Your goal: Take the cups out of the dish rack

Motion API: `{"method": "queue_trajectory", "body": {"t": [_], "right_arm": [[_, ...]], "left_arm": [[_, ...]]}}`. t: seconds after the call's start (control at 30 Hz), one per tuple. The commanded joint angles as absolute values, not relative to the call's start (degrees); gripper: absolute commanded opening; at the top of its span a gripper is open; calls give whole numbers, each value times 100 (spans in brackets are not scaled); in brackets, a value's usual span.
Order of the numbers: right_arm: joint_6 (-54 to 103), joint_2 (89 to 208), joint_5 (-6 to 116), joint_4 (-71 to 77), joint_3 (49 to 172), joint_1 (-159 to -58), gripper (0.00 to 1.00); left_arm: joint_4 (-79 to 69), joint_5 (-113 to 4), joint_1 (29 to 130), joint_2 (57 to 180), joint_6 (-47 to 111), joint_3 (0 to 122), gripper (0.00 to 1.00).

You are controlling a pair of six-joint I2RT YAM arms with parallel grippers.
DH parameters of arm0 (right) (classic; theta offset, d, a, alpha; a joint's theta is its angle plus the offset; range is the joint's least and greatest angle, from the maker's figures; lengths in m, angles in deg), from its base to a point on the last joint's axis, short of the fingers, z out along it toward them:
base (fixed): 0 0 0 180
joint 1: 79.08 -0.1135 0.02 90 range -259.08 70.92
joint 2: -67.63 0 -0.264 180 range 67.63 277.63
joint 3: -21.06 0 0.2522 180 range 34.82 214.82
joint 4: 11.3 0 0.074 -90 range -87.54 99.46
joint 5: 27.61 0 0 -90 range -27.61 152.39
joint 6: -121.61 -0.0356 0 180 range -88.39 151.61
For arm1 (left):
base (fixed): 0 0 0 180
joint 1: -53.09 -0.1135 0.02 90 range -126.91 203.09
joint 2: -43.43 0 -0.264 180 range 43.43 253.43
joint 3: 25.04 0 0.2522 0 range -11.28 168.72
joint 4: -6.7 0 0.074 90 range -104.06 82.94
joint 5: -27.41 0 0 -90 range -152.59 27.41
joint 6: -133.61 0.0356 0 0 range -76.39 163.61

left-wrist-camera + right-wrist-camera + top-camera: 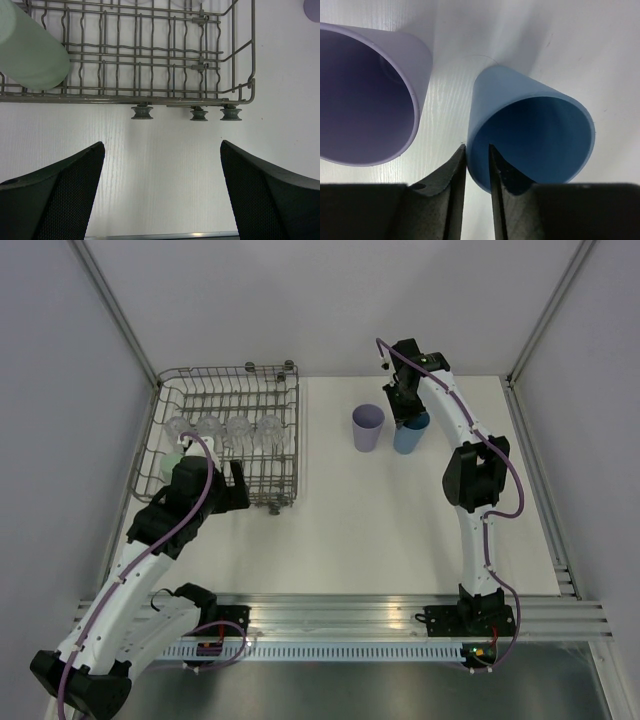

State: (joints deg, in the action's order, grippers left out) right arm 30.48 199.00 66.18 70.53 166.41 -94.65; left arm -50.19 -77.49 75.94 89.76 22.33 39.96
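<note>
The left claw (161, 145) hangs wide open, holding nothing, just off the near rail of the dish rack (272, 475). From here the green cup (30, 50) is the one nearest it. The cup sits inside the rack, ahead of the claw and off to its left, against the rack's left side. It is not upright: it stands upside down on the wires, with its base up and its rim down. I'd say the claw has to swing left and reach in over the rail, so that it closes across the cup. The left arm is much the nearer arm for that.

Four clear cups (238, 428) stand in a row further back in the rack.

Across the desk (400, 530), the lilac cup (365, 100) and the blue cup (535, 130) stand upright just beside each other, well away from the rack. The right claw (476, 147) straddles the blue cup's rim, with one finger inside and one outside. The gap between the fingers is narrow, and I cannot tell whether the wall is pinched or loose between them.
</note>
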Motion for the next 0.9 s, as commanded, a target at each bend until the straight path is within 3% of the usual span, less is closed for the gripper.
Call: {"method": "queue_trajectory", "body": {"t": [0.0,0.1,0.3,0.33,0.37,0.4,0.57,0.87], "right_arm": [[3099,19718,6652,7066,16867,-9463,31],[3108,19621,6626,7058,16876,-9463,40],[3099,19262,6590,7058,16885,-9463,44],[3108,19200,6582,7066,16885,-9463,54],[3108,19147,6590,7075,16876,-9463,72],[3090,18998,6590,7075,16841,-9463,98],[2959,18226,6731,6900,16473,-9463,98],[2476,15627,7275,4865,13873,-9463,98]], "left_arm": [[-4819,-7701,7594,8904,2471,3978,100],[-4810,-7709,7586,8904,2471,3978,100],[-4819,-7779,7594,8869,2471,3987,100],[-4819,-7806,7586,8861,2471,3987,100],[-4819,-7832,7586,8852,2463,3987,100],[-4828,-7919,7594,8860,2445,4005,100],[-4985,-8359,7586,8931,2208,4215,100],[-5557,-9642,7586,9124,1637,4909,100]]}}
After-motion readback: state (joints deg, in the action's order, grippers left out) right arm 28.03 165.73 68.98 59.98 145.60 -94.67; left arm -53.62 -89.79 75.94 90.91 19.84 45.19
